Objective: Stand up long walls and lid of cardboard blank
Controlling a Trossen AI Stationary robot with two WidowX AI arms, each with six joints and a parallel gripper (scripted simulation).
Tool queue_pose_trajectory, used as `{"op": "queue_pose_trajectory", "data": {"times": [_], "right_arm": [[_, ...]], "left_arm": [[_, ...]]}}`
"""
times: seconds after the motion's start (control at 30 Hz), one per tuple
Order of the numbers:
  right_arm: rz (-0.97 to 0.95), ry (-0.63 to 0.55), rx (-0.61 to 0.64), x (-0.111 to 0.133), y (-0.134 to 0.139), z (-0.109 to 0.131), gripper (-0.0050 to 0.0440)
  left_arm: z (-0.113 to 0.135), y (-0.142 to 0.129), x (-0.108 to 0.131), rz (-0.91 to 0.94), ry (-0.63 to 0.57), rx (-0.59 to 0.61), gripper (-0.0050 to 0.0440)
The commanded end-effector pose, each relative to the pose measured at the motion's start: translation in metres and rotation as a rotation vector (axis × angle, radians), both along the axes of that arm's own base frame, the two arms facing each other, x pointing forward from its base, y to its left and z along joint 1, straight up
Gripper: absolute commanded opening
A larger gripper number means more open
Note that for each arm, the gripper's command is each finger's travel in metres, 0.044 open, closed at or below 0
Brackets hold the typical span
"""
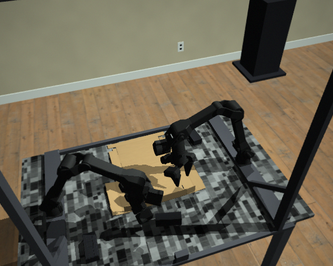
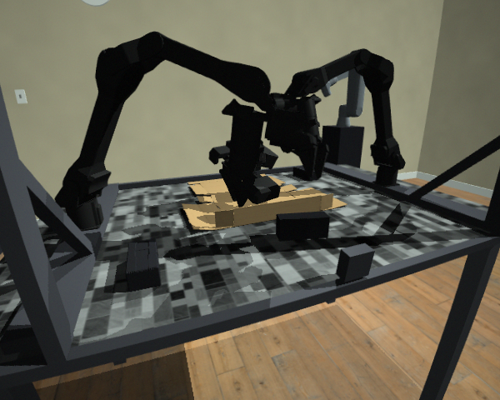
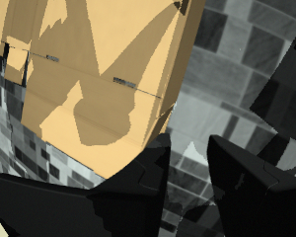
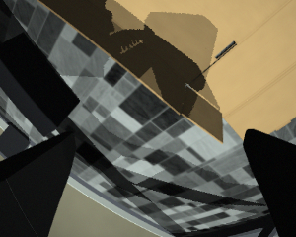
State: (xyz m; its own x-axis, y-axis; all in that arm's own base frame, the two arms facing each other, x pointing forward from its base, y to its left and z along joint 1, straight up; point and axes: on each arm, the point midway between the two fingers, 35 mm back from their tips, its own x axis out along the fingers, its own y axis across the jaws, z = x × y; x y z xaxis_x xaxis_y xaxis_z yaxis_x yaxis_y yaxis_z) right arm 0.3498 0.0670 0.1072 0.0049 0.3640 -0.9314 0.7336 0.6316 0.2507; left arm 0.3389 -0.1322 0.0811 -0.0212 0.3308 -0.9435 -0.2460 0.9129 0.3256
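Note:
The tan cardboard blank (image 1: 149,168) lies on the checkered table top. In the exterior view its near long wall (image 2: 263,212) looks tilted up a little, and the rest lies low. My left gripper (image 1: 145,216) hangs at the blank's near edge, over the table just beside the cardboard. In the left wrist view its fingers stand close together with only table between them, and the cardboard edge (image 3: 103,66) is by one finger. My right gripper (image 1: 179,172) is wide open above the blank's right end. Its fingers hold nothing.
A long black block (image 1: 168,218) lies just in front of the blank, close to my left gripper. A small black block (image 2: 356,261) and a ribbed black block (image 2: 142,264) sit near the table's front edge. Dark frame posts stand at the corners.

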Motion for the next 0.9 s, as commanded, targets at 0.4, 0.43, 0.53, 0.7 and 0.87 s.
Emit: {"op": "queue_pose_trajectory", "data": {"times": [0.4,0.43,0.53,0.7,0.87], "right_arm": [[0.752,-0.284,-0.078,-0.038,0.001,0.022,0.0440],[0.801,-0.299,-0.083,-0.041,0.001,0.022,0.0440],[0.945,-0.342,-0.095,-0.049,0.001,0.024,0.0440],[1.189,-0.409,-0.114,-0.061,0.000,0.027,0.0440],[1.385,-0.459,-0.126,-0.071,-0.001,0.029,0.0440]], "left_arm": [[0.006,0.021,0.012,0.241,-0.103,-0.092,0.0098],[0.005,0.022,0.013,0.259,-0.108,-0.097,0.0098],[0.004,0.026,0.015,0.305,-0.121,-0.111,0.0098],[0.003,0.033,0.018,0.381,-0.142,-0.134,0.0098],[0.002,0.039,0.021,0.443,-0.159,-0.152,0.0098]]}}
